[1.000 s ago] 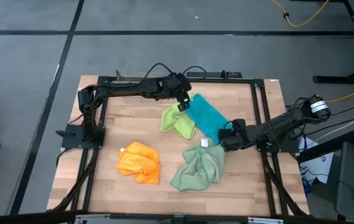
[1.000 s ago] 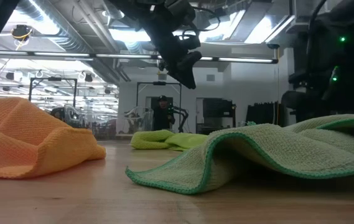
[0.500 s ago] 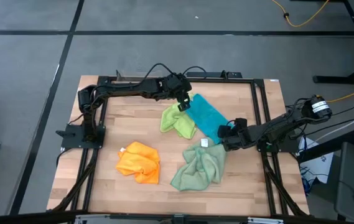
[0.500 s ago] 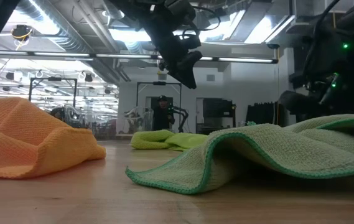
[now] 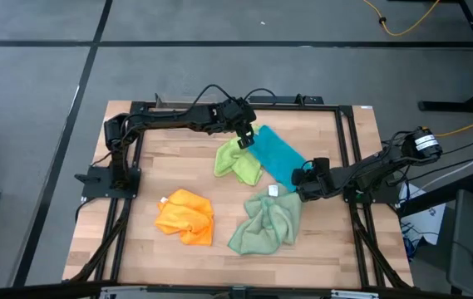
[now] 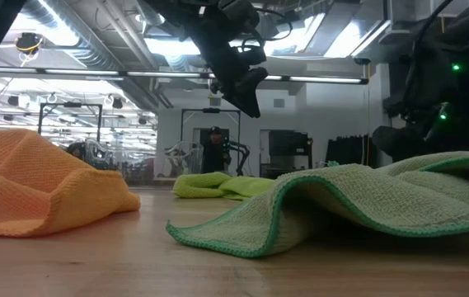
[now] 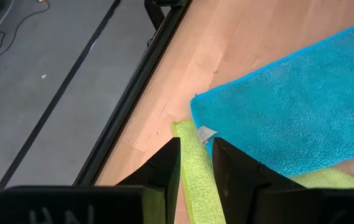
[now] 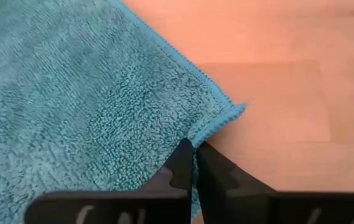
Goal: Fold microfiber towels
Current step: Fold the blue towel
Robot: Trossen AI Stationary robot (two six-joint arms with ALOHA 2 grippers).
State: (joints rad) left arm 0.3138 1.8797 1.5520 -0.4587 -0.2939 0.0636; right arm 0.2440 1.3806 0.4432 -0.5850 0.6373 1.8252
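The teal towel (image 5: 276,154) lies spread flat at the table's far right. Its far left edge overlaps the crumpled lime green towel (image 5: 236,162). My right gripper (image 8: 194,155) is shut on the teal towel at its near right corner. My left gripper (image 5: 244,139) hangs above the place where the lime and teal towels meet. It is open by a narrow gap and, in the low view, raised clear (image 6: 246,95) of the lime towel (image 6: 213,186). The orange towel (image 5: 186,218) and the pale sage towel (image 5: 265,223) lie bunched near the front. My right gripper pinches the teal towel's hemmed edge (image 8: 203,132) between its two fingers, just short of the corner tip (image 8: 237,112). The fingers slant down from the table's right side. The towel stays flat on the wood, and its edge puckers slightly at the fingers.
A black frame rail (image 5: 219,104) runs around the wooden table top (image 5: 178,170). There is bare wood at the left and along the right edge. A small white tag (image 5: 273,190) sticks out at the sage towel's far edge, close to my right gripper.
My right gripper has shut on the teal towel's near right corner. The towel lies where it lay before.
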